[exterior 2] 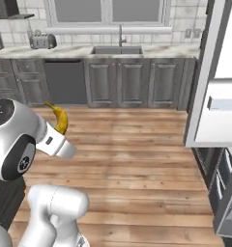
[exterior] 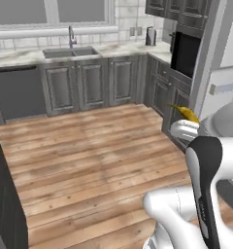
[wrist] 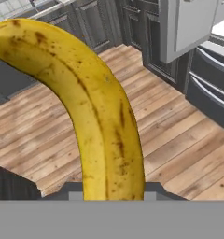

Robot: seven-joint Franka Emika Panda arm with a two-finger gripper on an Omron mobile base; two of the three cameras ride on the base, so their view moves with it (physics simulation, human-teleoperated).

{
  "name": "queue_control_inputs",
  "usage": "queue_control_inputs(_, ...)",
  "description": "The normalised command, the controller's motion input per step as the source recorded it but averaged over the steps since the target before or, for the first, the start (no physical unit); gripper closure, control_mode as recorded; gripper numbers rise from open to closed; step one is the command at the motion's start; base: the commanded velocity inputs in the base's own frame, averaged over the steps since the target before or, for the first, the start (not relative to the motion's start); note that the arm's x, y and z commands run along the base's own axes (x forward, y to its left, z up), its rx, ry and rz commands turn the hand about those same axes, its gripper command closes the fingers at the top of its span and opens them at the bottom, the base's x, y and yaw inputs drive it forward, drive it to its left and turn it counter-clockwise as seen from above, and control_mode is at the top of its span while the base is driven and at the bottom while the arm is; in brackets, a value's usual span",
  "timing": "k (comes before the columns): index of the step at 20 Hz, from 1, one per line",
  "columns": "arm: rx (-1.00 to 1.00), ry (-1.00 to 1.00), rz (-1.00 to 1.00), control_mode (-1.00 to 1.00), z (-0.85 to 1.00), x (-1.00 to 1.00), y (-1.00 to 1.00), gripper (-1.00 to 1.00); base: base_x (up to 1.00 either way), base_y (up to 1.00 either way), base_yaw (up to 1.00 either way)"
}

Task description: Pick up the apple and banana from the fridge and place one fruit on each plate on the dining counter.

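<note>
My gripper [wrist: 113, 192] is shut on the banana [wrist: 100, 116], a yellow, brown-speckled fruit that curves up and away from the fingers. The banana [exterior: 186, 113] [exterior 2: 60, 118] pokes out past my white wrist, held in the air over the wooden floor. The fridge [exterior 2: 219, 96] [exterior: 225, 82] stands to the right with its white door swung out. At the lower left, the dark panelled base of the dining counter [exterior: 7, 194] borders the floor. The apple and the plates are out of view.
A marble wall counter with a sink [exterior: 70, 52] [exterior 2: 115, 49] runs along the far tiled wall over dark cabinets. A toaster [exterior 2: 43, 41] sits on it at the left. A black microwave [exterior: 185, 51] is built in beside the fridge. Open wooden floor [exterior: 89, 155] lies ahead.
</note>
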Motion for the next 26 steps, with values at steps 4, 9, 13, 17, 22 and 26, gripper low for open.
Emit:
queue_control_inputs(4,0.0,0.0,0.0,1.0,0.0,0.0,0.0,1.0,-0.46,0.55,0.28)
queue_control_inputs(9,0.0,0.0,0.0,1.0,0.0,0.0,0.0,1.0,-0.39,0.4,0.31)
queue_control_inputs(13,0.0,0.0,0.0,1.0,0.0,0.0,0.0,1.0,-0.33,0.37,0.28)
queue_control_inputs(17,0.0,0.0,0.0,1.0,0.0,0.0,0.0,1.0,-0.06,0.41,0.25)
queue_control_inputs(22,0.0,0.0,0.0,1.0,0.0,0.0,0.0,1.0,-0.02,0.62,0.22)
queue_control_inputs(26,0.0,0.0,0.0,1.0,0.0,0.0,0.0,1.0,-0.1,0.67,0.23)
